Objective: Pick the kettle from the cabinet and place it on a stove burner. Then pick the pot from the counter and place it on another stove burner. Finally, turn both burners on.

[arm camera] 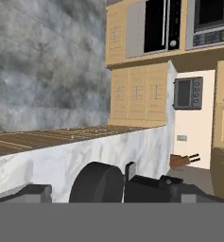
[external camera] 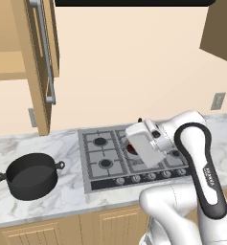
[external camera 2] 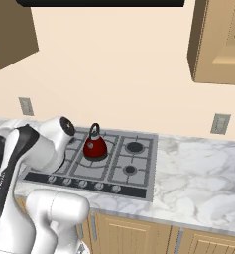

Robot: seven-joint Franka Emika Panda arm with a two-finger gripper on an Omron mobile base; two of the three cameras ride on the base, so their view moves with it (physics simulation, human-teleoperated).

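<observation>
The dark-red kettle (external camera 2: 95, 146) stands upright on the centre burner of the stove (external camera 2: 139, 161), free of any grip. A sliver of the kettle (external camera: 131, 149) shows red behind my hand. My gripper (external camera: 144, 146) hovers just above the stove (external camera: 93, 179) by the kettle, open and holding nothing; the white hand hides its fingers. The black pot (external camera: 31, 176) sits on the marble counter (external camera: 67, 198) to the left of the stove. Two left burners (external camera: 100, 141) are bare. The cabinet (external camera: 38, 62) door hangs open at the upper left.
A row of knobs (external camera 2: 82, 184) lines the stove front. Wall outlets (external camera 2: 220, 123) sit above the right counter, under another wall cabinet (external camera 2: 218, 39). The hand view, rolled, looks along a marble edge (arm camera: 85, 156) to tall cabinets holding ovens (arm camera: 156, 28).
</observation>
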